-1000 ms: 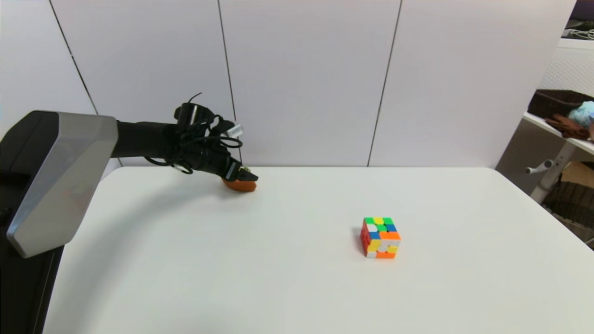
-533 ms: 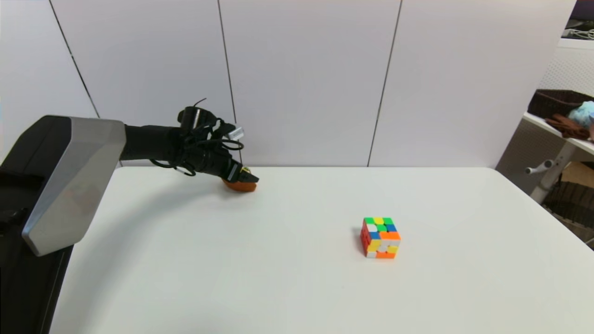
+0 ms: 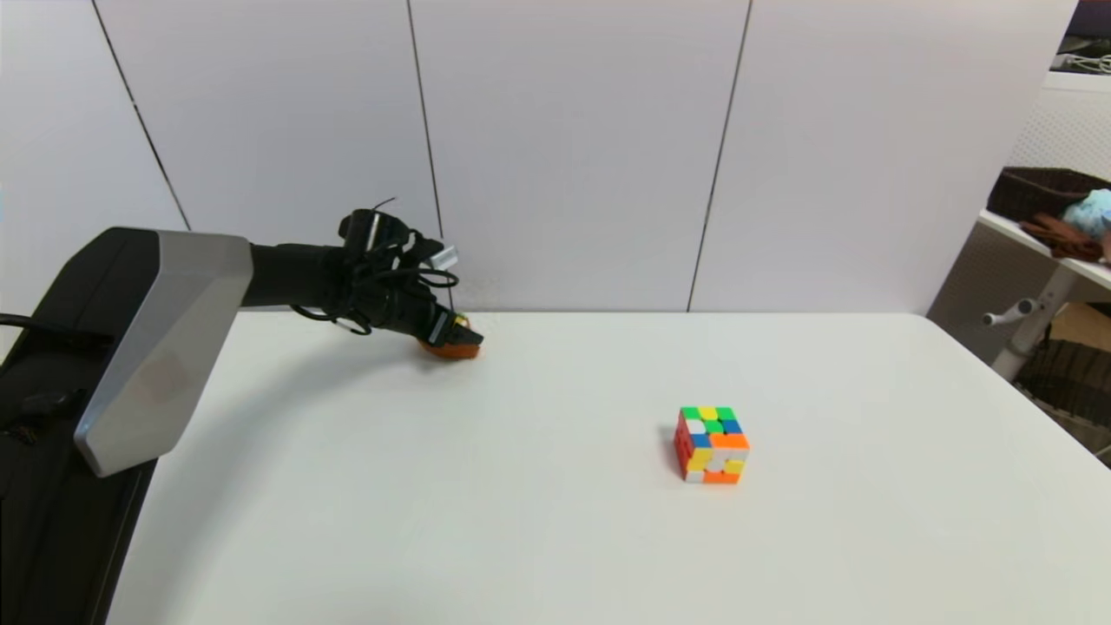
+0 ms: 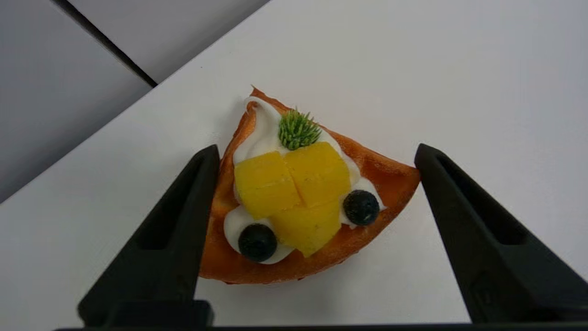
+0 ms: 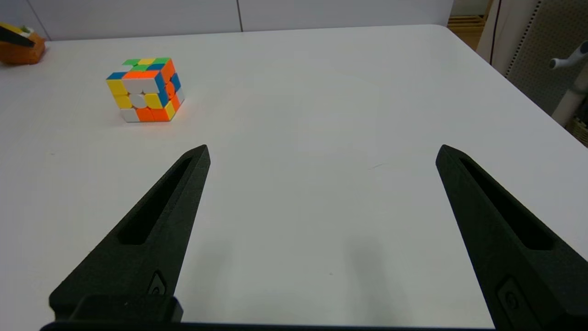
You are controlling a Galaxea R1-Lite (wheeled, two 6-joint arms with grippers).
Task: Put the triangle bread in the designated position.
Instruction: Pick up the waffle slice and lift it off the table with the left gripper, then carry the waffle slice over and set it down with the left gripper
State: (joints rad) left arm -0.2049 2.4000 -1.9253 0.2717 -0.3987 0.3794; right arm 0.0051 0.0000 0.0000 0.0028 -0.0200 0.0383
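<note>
White table [image 3: 555, 521] carrying puzzle cube [image 3: 712, 444] mid-right; left pincer [image 4: 312, 158] straddling, spread wide, the triangle bread [image 4: 303, 197] resting near the far-left edge, ungrasped; right pincer [image 5: 321, 156] idling, spread; lifting and placing remaining.

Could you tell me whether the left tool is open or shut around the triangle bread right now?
Open. The left tool straddles the triangle bread: one finger lies against its crust, the other meets its corner.

Left arm lowers over the bread
The left gripper [image 3: 458, 334] sinks slightly toward the triangle bread [image 3: 451, 351] as its silver elbow shifts rightward
</note>
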